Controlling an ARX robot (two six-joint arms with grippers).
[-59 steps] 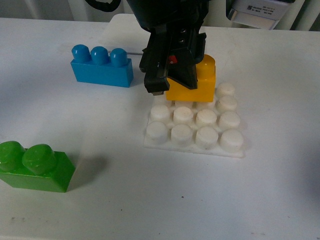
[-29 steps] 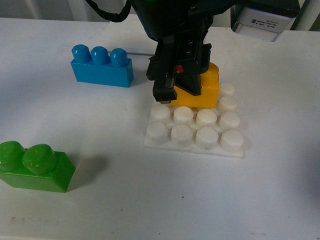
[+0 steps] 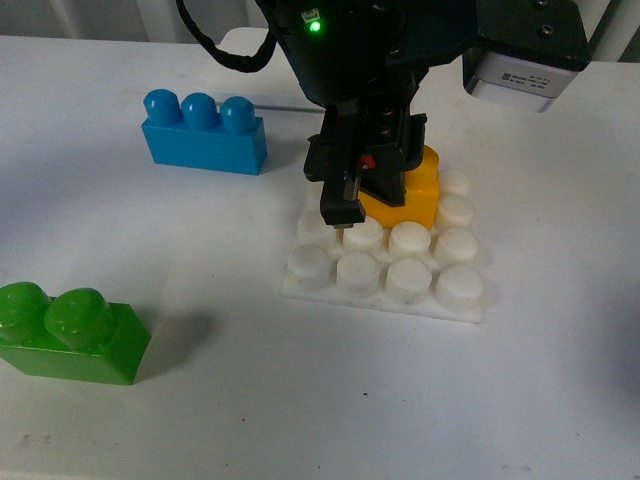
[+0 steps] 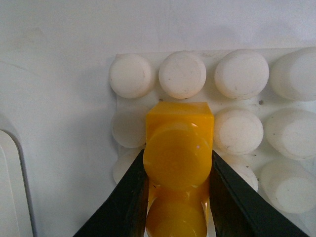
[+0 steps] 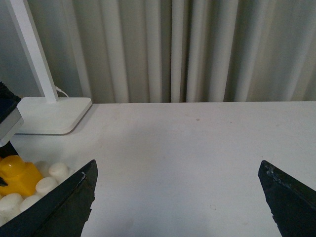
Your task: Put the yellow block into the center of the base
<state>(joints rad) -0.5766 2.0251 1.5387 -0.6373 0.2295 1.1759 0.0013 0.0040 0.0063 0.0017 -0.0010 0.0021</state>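
1. Block (image 3: 418,192) sits studs-up on the base (image 3: 462,286), mid-frame in front view, long axis along a stud row.
2. I see left gripper (image 4: 178,168) clamped on its long sides.
3. Right gripper (image 5: 173,207) jaws gape apart.

Front view angled down on the base (image 3: 380,298) — left wrist close overhead

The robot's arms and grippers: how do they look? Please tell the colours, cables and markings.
The left arm is glossy black, with a lit green light, a small red part and a black cable. A light grey box with a printed label sits beside it. The left gripper and the right gripper have plain black fingers that narrow toward the tips.
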